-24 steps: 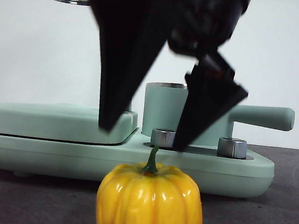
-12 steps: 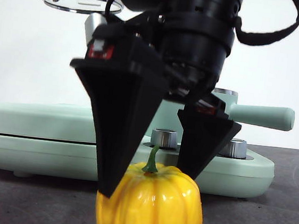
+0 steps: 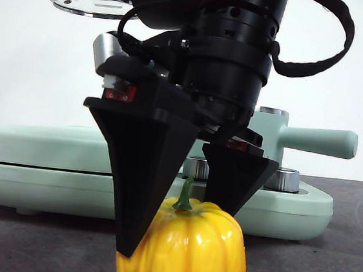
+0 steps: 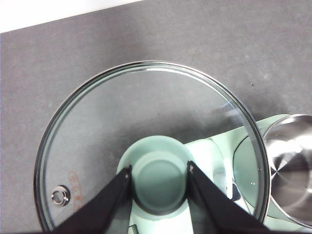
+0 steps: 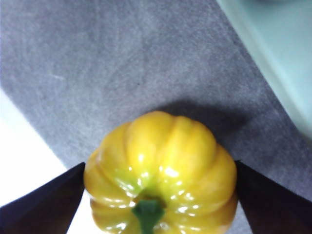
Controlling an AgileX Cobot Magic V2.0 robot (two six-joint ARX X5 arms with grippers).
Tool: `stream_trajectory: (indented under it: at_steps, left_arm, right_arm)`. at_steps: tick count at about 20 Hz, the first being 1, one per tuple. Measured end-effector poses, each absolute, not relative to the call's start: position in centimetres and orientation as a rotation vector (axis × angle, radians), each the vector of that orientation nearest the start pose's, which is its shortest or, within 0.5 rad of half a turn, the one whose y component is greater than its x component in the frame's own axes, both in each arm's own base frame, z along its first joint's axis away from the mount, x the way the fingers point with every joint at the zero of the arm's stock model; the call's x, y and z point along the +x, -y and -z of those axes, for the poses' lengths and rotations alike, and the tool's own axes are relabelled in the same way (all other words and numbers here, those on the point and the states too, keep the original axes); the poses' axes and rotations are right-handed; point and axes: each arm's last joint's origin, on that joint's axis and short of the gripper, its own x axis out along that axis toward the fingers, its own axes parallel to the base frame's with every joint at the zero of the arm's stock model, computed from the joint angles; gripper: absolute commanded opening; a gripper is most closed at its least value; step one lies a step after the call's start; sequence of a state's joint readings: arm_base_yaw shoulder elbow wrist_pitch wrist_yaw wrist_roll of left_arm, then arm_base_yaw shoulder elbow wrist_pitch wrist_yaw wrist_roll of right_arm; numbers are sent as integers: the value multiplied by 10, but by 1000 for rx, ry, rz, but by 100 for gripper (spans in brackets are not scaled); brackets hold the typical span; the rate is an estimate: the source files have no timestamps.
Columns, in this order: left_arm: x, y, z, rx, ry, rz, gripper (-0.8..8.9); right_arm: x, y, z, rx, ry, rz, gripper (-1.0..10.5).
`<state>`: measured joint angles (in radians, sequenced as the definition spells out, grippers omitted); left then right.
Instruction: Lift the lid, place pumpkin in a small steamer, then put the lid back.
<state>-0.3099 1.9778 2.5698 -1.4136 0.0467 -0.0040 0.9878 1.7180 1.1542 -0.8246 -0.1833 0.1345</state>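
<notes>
Right gripper (image 3: 181, 230) hangs low over the pumpkin (image 3: 186, 247), jaws spread wide, one on each flank of the fruit; in the right wrist view the jaw tips sit at the pumpkin's (image 5: 161, 170) two sides, and whether they touch the skin cannot be told. Pumpkin rests on the dark grey table (image 3: 323, 268), green stem (image 3: 184, 195) upright betw. the jaws. Behind the gripper, partly hidden by it, stands the small steamer (image 3: 268, 142), open, w/ its long handle (image 3: 320, 141) running out to the side past the rear jaw; two steel knobs (image 3: 282, 179) sit on the mint-green base (image 3: 35, 172) below it. Left gripper (image 4: 158, 183) is raised high, well above and to the side of the right one, jaws closed on the green knob (image 4: 158, 183) of the lid (image 4: 146, 107), which hangs level in the air. Through and beside the glass, left wrist view shows the steamer's steel interior (image 4: 292, 165) below, off to one side of the lid.
</notes>
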Motion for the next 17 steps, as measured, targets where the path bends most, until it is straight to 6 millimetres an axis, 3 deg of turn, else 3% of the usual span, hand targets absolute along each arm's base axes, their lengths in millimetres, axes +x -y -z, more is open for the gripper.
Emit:
stream_trajectory:
  at_steps: [6,9,13,15,17]
  left_arm:
    - [343,111,-462,104,-819,335,15]
    - [343,111,-462,104,-819,335,15]
    - [343,111,-462,104,-819,335,16]
    - [343,111,-462,104,-819,335,16]
    - [343,111,-462,104,-819,335,15]
  right_arm:
    - [172,-271,-185,-448,-1436,-899,429]
    - [174,-272,-183,-444,-1446,-903,323]
    - [180,-269,-190,-472,-1545,-847,323]
    - [193,-265,-213,-463,-1582,-809,324]
    - [217,-263,-252,-399,-1514,-794,323]
